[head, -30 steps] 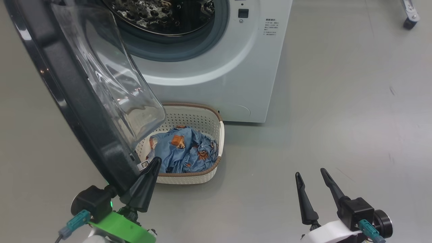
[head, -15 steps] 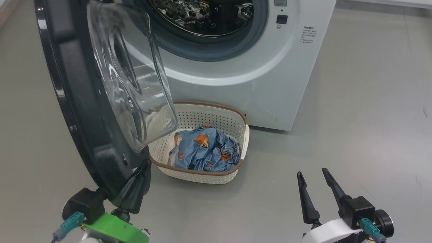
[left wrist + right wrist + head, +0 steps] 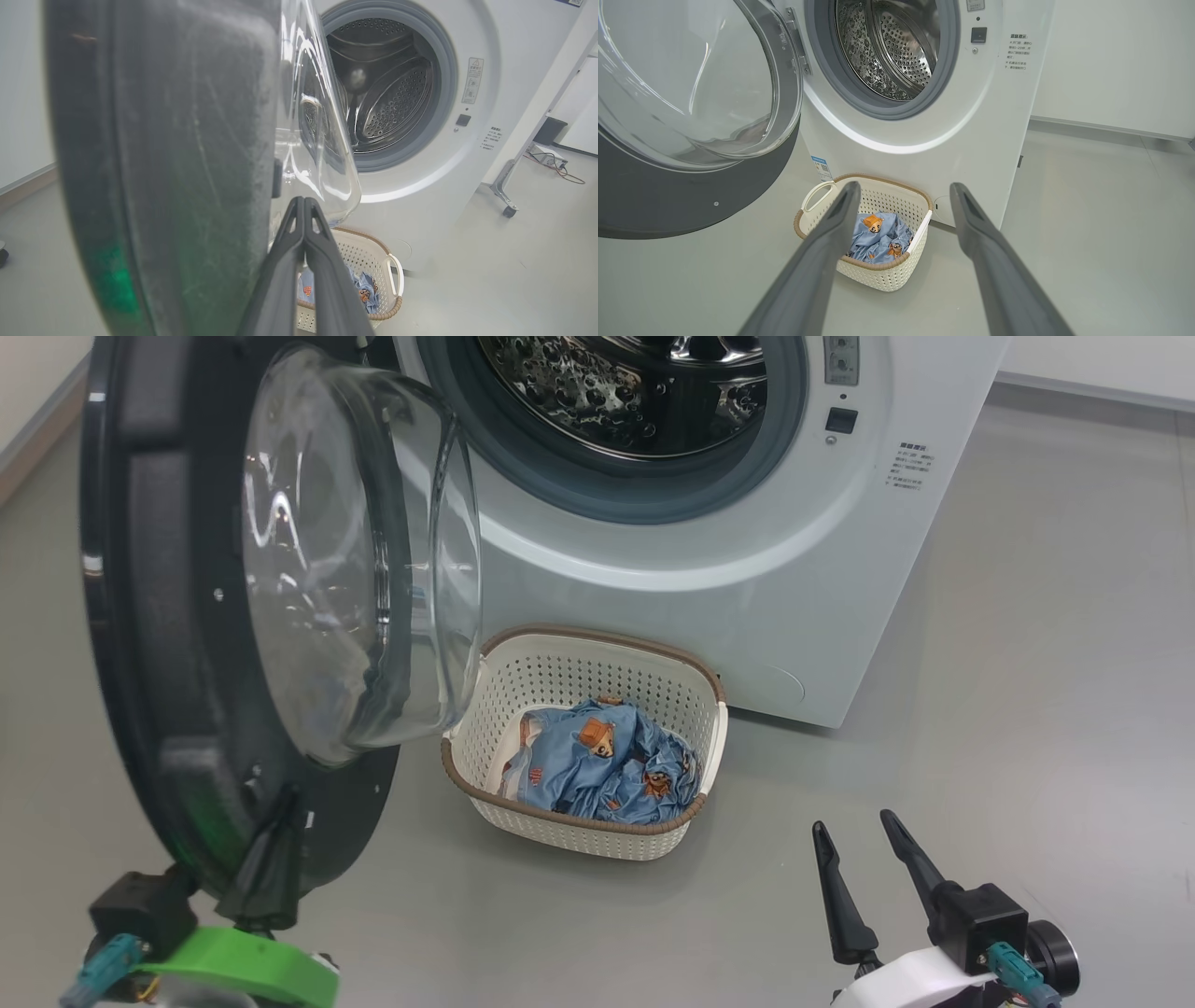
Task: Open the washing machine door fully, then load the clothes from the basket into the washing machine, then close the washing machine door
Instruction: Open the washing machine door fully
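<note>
A: What changed?
B: Washing machine door (image 3: 149,644) swings wider; left gripper (image 3: 283,805), fingers together, against its lower inner rim.
A: Right gripper (image 3: 851,823)?
B: Fingers apart, empty. Clothes (image 3: 607,765) still in basket (image 3: 597,639) below the drum (image 3: 644,392). Loading likely next.

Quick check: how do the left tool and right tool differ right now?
The left tool is shut, fingers pressed together; the right tool is open, fingers spread. The left tool sits at the lower black rim of the door; the right tool hangs over bare floor, apart from everything. Both hold nothing.
</note>
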Robot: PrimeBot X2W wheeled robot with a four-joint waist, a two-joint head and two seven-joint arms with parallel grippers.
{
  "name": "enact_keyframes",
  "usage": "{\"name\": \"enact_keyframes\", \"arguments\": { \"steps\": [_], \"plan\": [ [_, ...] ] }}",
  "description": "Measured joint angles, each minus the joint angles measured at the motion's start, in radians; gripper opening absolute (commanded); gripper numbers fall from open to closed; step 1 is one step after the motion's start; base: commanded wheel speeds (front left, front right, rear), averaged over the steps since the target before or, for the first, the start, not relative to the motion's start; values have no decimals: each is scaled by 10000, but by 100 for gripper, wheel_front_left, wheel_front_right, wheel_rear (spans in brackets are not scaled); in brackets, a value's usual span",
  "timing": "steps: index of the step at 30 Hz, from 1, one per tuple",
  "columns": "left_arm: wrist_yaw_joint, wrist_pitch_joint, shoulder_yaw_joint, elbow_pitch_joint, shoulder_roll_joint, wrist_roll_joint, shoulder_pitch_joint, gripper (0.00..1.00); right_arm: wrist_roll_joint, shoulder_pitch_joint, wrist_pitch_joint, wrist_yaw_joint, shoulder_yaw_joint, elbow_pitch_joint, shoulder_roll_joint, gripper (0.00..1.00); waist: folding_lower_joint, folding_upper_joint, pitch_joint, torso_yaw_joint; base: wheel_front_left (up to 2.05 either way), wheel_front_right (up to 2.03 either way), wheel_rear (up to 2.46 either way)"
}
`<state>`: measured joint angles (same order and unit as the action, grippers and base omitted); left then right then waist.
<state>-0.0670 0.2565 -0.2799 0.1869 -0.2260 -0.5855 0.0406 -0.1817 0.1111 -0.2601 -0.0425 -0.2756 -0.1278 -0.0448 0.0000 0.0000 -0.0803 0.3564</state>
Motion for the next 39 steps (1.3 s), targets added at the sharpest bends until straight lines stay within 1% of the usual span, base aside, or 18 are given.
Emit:
{"name": "enact_keyframes", "arguments": {
  "steps": [2, 5, 10, 16, 20, 34, 39],
  "plan": [
    [61, -2, 274, 98, 0, -115, 0, 0, -23, 0, 0, 12, -35, -33, 0, 100, 0, 0, 11, -17, 0, 0, 0],
    [163, 0, 765, 244, -36, -178, -12, 0, -8, -6, 0, 144, -130, -115, 4, 100, 0, 0, 3, -98, 0, 0, 0],
    [244, 0, 1302, 499, -180, -330, -4, 0, 63, -10, 0, 142, -125, -111, 2, 100, 0, 0, -70, -231, 0, 0, 0],
    [382, -2, 2320, 986, -230, -817, 122, 0, 134, -126, 0, 146, -138, -136, 0, 100, 0, 0, -282, -391, 0, 0, 0],
    [428, -2, 2844, 1338, -447, -857, 337, 0, 167, -244, 0, 146, -140, -136, -2, 100, 0, 0, -418, -488, 0, 0, 0],
    [395, 0, 3891, 2918, -1012, -1200, 1327, 0, 477, -592, 0, 138, -303, -217, -6, 100, 0, 0, -854, -769, 0, 0, 0],
    [232, 0, 4073, 3597, -1375, -1174, 1795, 0, 508, -723, 0, 121, -272, -221, -12, 100, 0, 0, -986, -891, 0, 0, 0]
  ]
}}
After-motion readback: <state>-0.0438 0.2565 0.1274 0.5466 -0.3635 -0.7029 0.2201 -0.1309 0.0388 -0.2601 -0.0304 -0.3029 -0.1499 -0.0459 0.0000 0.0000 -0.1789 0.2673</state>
